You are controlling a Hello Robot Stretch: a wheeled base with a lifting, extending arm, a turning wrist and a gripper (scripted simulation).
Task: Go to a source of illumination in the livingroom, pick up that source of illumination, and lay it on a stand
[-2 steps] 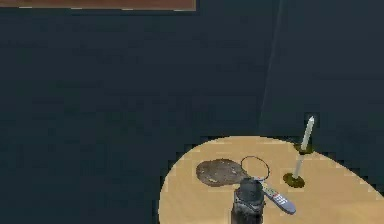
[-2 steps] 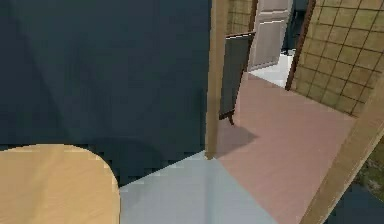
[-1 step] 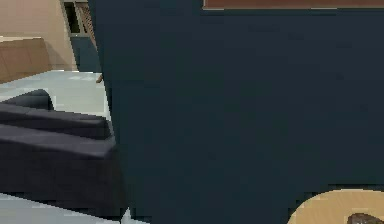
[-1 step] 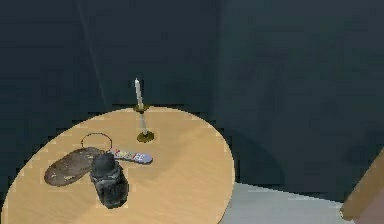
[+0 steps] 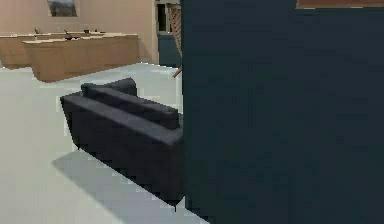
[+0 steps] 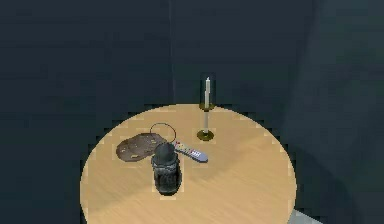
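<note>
Candle [image 6: 206, 103], apparently, upright on round table [image 6: 255, 165]

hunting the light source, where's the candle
In the arm side view, the candle stands upright near the middle, toward the far edge of the round table, just behind a small remote.

The robot's base is standing close beside a dark blue wall [image 5: 280, 120], which is rising near along the forward view's right. Its front is pointing past that wall's edge into the room. Its arm side is facing a round wooden tabletop [image 6: 240, 175], which is lying near, low and about centred in the arm side view.
</note>
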